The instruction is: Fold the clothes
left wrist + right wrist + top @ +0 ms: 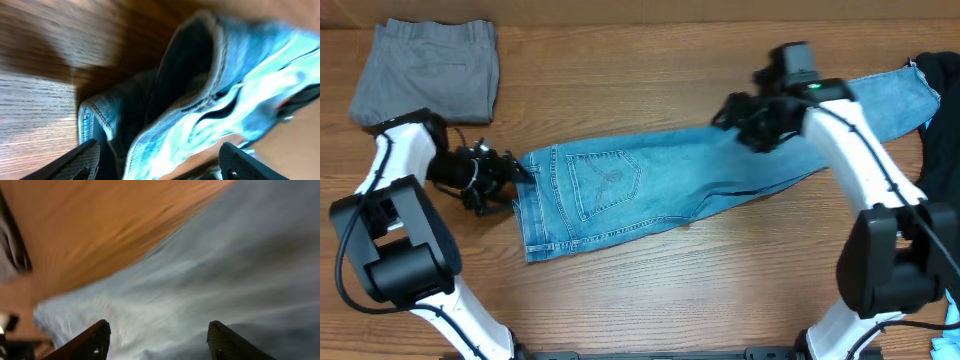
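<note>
both spread: left hand [513,180] at waistband of stitched denim jeans [620,185], right hand [748,125] over leg.

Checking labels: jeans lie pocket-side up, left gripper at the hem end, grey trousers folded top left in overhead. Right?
No: the overhead view shows the left gripper at the waistband end of the jeans, not the hem. Pocket-side up and grey trousers folded top left both hold.

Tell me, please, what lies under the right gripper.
A leg of the light blue jeans lies beneath the right gripper, on the wooden table. Overhead, the gripper hides the cloth directly below it.
</note>
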Action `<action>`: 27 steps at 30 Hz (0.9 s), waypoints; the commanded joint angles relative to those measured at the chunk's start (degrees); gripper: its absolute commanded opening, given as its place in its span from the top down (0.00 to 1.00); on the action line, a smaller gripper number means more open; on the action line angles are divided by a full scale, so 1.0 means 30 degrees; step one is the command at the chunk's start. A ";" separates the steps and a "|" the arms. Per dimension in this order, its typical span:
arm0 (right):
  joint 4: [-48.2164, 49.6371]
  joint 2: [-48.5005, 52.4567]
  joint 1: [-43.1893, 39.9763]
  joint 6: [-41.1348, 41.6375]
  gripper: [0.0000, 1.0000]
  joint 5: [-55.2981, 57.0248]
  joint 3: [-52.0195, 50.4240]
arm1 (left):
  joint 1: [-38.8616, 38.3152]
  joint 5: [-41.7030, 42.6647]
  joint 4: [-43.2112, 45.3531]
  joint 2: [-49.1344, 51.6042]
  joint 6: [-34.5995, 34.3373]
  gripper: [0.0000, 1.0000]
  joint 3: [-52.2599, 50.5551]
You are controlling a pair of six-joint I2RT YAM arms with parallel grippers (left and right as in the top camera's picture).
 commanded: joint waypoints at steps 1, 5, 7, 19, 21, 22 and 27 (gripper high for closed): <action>0.0087 -0.0255 -0.2222 0.0357 0.34 -0.0189 0.0168 | -0.0823 -0.3847 0.0080 0.0095 0.1778 0.21 0.0022; 0.0109 -0.0255 -0.3825 0.0342 0.34 -0.0182 0.0168 | -0.1647 -0.4459 0.0721 0.0095 0.1931 0.21 -0.0102; 0.0255 -0.0255 -0.4437 0.0299 0.34 -0.0182 0.0168 | -0.2186 -0.4466 0.1137 0.0095 0.2025 0.21 -0.0321; 0.1355 -0.0255 -0.8342 0.0219 0.33 -0.0168 0.0160 | -0.3745 -0.4845 0.2863 0.0095 0.0685 0.83 -0.1719; 0.1486 -0.0255 -0.8852 -0.0189 0.33 -0.0146 0.0160 | -0.3206 -0.5289 0.2608 0.0095 0.0160 0.96 -0.1457; 0.1479 -0.0255 -0.9129 -0.0219 0.33 0.0146 0.0160 | -0.2667 -0.5712 0.2273 0.0095 -0.0029 0.96 -0.1035; 0.1472 -0.0248 -0.9814 -0.0714 0.34 0.0838 0.0102 | 0.0226 -0.6397 0.0707 0.0095 0.0051 0.96 0.2769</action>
